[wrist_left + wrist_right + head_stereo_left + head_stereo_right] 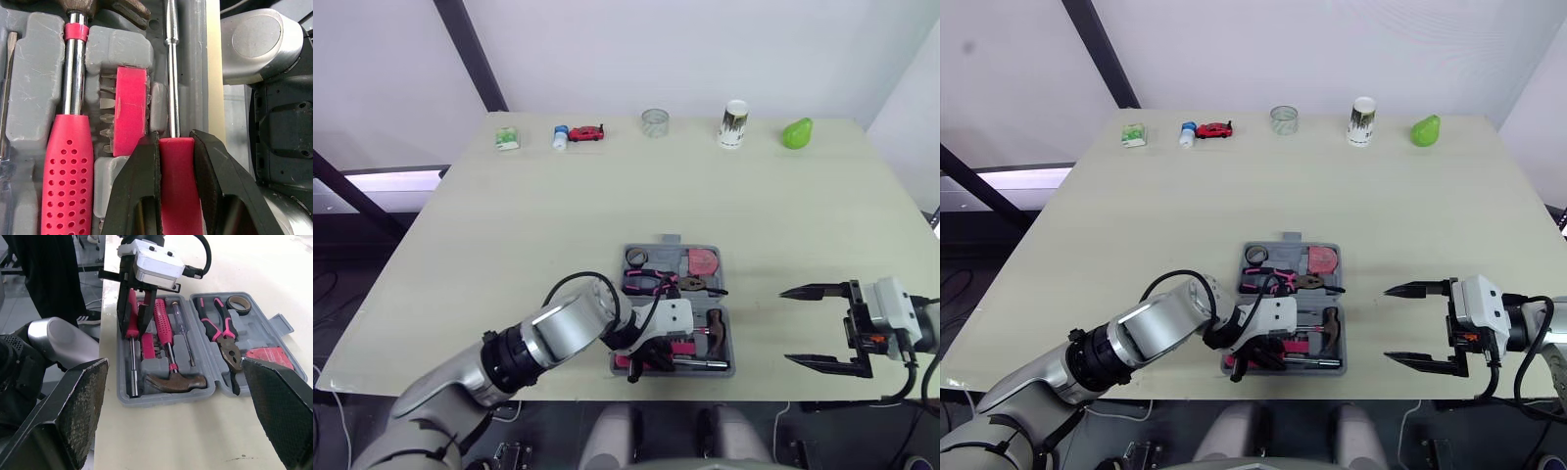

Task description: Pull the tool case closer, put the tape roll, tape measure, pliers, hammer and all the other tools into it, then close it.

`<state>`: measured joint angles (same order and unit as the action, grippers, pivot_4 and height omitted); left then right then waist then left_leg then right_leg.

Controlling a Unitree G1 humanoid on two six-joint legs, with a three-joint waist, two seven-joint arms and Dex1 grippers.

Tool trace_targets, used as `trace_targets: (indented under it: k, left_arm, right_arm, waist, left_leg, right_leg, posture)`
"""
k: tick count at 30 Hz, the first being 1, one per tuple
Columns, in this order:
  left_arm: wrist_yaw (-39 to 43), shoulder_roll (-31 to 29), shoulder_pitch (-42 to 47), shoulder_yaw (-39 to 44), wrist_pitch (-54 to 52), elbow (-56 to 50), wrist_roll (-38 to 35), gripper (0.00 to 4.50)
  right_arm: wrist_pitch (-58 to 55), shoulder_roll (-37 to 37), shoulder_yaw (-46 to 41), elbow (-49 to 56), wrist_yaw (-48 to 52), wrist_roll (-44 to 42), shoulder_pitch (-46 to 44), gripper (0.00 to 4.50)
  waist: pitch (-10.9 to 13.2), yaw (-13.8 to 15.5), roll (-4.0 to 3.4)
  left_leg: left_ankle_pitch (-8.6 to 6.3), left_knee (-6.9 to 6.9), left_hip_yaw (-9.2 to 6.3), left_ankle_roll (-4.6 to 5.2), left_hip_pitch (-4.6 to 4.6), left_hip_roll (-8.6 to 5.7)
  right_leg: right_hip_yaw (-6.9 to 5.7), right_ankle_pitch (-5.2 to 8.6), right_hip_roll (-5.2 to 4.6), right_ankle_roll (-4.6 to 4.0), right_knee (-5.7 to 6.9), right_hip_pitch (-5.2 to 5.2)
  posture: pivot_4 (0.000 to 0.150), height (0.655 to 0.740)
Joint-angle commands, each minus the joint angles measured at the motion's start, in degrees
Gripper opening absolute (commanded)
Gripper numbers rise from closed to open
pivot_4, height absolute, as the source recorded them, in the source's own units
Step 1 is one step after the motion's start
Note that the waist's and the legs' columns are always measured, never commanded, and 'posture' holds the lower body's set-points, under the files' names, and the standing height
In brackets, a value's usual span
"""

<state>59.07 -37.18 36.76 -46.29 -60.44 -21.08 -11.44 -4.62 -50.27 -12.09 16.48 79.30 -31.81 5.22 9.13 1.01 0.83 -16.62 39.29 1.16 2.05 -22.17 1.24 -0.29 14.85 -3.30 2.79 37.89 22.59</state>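
The grey tool case point(669, 238) lies open near the table's front edge. Its far half holds a tape roll point(636, 257), a pink tape measure point(703, 262) and pliers point(656, 283). The near half holds a hammer point(66, 166), a pink bit holder point(129, 110) and a pink-handled screwdriver point(177, 186). My left gripper point(641, 364) stands over the case's front edge, shut on the screwdriver's handle, which lies along the slot nearest the table edge. My right gripper point(786, 326) hangs open to the right of the case, with nothing between its fingers.
Along the table's back edge stand a green box point(507, 139), a small bottle point(561, 137), a red toy car point(586, 133), a clear cup point(655, 122), a white can point(733, 124) and a green fruit-like object point(797, 133). The case sits close to the front table edge.
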Motion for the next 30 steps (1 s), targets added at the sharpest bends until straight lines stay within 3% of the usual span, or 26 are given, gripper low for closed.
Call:
trace_targets:
  k: [1,2,4,6,16,22,30]
  left_arm:
    - [0.66,0.93,-0.64,-0.93,1.06,0.14,-0.44,0.54]
    - [1.28,0.48,-0.59,-1.13,1.10,-0.10,-0.56,0.54]
    - [1.00,0.15,-0.81,-1.11,1.09,-0.51,-0.11,1.49]
    - [0.26,-0.18,-0.87,-1.48,1.93,-0.63,1.18,2.01]
    - [0.59,-1.12,-1.26,0.91,1.21,-2.19,0.42,2.01]
    - [4.11,-3.55,0.19,7.36,1.65,-3.25,-3.86,2.01]
    - [7.57,-3.87,-3.40,18.97,14.86,0.93,-8.33,2.01]
  right_arm:
    - [0.59,0.35,-0.76,0.99,-0.32,-0.90,-0.39,4.50]
    - [0.62,0.39,-0.74,0.97,-0.33,-0.89,-0.40,4.50]
    - [0.72,0.49,-0.72,0.96,-0.35,-0.87,-0.33,4.50]
    - [0.87,0.63,-0.65,0.91,-0.37,-0.79,-0.27,4.50]
    - [1.43,1.39,-0.51,0.97,-0.60,-0.46,0.14,4.50]
    - [1.69,1.38,-0.53,0.90,-0.76,-0.50,0.38,4.50]
    - [2.00,1.90,0.04,0.82,-1.15,-0.24,0.33,4.50]
  waist:
    - [0.00,0.00,0.00]
    - [0.00,0.00,0.00]
    - [0.00,-0.02,0.00]
    - [-0.01,-0.02,-0.01]
    - [-0.02,-0.07,-0.02]
    - [-0.01,-0.22,-0.02]
    - [-0.01,-0.21,-0.02]
  left_leg:
    - [0.00,0.00,0.00,0.00,0.00,0.00]
    - [0.00,0.00,0.00,0.00,0.00,0.00]
    - [0.00,0.00,0.00,0.00,0.00,0.00]
    - [0.00,0.00,0.00,0.00,0.01,0.00]
    - [0.00,0.02,-0.01,0.00,0.04,0.00]
    - [0.00,0.02,-0.02,0.00,0.04,0.02]
    - [0.00,0.01,-0.01,0.00,0.03,0.03]
  right_leg:
    - [0.00,0.00,0.00,0.00,0.00,0.00]
    - [0.00,0.00,0.00,0.00,0.00,-0.01]
    - [0.00,0.00,0.00,0.00,0.00,-0.01]
    - [0.00,0.00,0.00,0.00,0.00,-0.01]
    - [0.03,0.00,0.00,0.01,0.02,-0.05]
    - [0.03,0.00,0.03,0.00,0.04,-0.03]
    - [0.03,0.00,0.03,0.00,0.03,-0.02]
  posture:
    - [0.150,0.7400]
    - [0.150,0.7400]
    - [0.150,0.7400]
    - [0.150,0.7400]
    - [0.150,0.7400]
    - [0.150,0.7400]
    - [0.150,0.7400]
